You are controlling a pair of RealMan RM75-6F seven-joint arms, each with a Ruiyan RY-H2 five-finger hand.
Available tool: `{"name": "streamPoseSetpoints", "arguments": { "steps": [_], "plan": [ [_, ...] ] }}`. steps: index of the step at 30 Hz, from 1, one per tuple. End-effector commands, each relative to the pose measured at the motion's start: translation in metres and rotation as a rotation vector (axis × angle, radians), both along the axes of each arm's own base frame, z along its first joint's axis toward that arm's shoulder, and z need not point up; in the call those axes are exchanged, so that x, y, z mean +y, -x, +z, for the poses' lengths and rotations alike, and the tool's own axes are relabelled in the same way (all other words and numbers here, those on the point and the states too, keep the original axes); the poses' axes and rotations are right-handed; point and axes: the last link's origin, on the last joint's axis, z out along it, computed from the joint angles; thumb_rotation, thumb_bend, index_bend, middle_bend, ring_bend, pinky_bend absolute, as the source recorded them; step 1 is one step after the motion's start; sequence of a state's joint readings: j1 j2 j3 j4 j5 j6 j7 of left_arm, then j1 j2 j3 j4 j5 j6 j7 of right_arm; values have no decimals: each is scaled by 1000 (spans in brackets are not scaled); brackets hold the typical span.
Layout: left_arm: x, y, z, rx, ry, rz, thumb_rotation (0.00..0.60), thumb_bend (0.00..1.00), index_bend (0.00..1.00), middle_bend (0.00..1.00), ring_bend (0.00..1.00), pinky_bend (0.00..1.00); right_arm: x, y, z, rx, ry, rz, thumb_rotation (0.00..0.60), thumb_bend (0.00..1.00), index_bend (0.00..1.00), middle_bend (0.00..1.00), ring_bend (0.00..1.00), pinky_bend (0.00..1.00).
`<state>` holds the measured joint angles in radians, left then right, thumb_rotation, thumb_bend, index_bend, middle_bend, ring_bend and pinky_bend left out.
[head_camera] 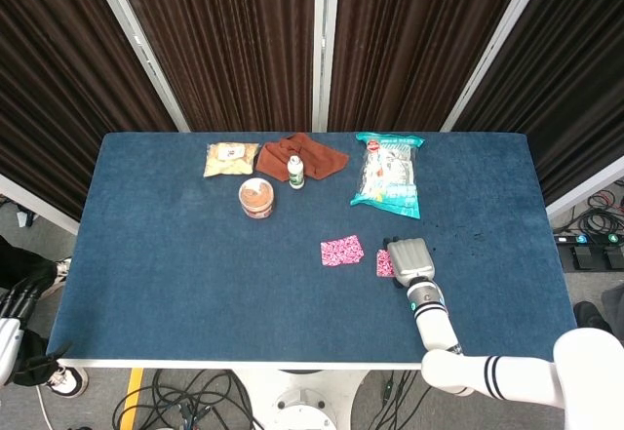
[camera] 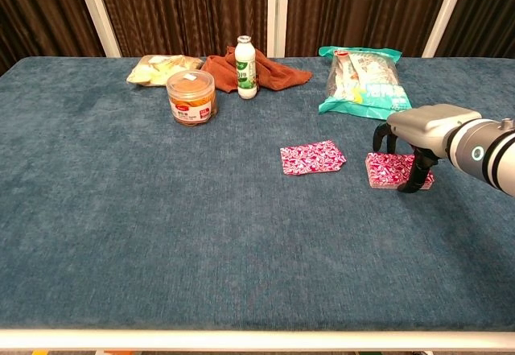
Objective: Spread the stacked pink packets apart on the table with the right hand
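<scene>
One pink patterned packet [camera: 312,158] lies flat by itself near the table's middle; it also shows in the head view [head_camera: 341,251]. To its right sits the low stack of pink packets [camera: 390,170], mostly hidden under the hand in the head view [head_camera: 384,263]. My right hand [camera: 418,125] arches over that stack, its fingers [camera: 416,179] pointing down at the stack's near right corner and far left edge. The stack lies flat on the cloth. My left hand [head_camera: 14,298] is held above table height beside the table's left edge, its dark fingers and pale back showing.
At the back stand an orange-lidded jar [camera: 191,97], a small white bottle [camera: 246,68] against a brown cloth [camera: 273,71], a yellowish snack packet [camera: 157,68] and a teal snack bag [camera: 362,83]. The blue table [camera: 161,234] stretches wide to the left and front.
</scene>
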<state>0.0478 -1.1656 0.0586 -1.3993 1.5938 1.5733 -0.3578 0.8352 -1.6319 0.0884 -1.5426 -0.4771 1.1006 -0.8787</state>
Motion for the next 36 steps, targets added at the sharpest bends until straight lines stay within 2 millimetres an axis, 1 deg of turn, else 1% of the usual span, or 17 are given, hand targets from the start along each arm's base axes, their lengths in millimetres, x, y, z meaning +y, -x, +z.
{"name": "streamPoseSetpoints", "arguments": {
  "steps": [1,11,23,36],
  "plan": [
    [0,0,0,-3,0,2,600,133,111,77,0,108,0,0,0,0,1,0,600,140,265,285,767,827],
    [0,2,0,-4,-1,5,600,133,111,77,0,107,-1,-1,-2,4,2,-1,600,153,293,308,767,827],
    [0,3,1,-5,-6,6,600,132,111,77,0,107,-1,-1,-5,9,1,-4,600,182,374,375,767,827],
    [-1,4,1,-7,-6,8,600,133,111,77,0,107,0,-1,-6,10,2,-1,600,217,400,422,767,827]
  ]
}}
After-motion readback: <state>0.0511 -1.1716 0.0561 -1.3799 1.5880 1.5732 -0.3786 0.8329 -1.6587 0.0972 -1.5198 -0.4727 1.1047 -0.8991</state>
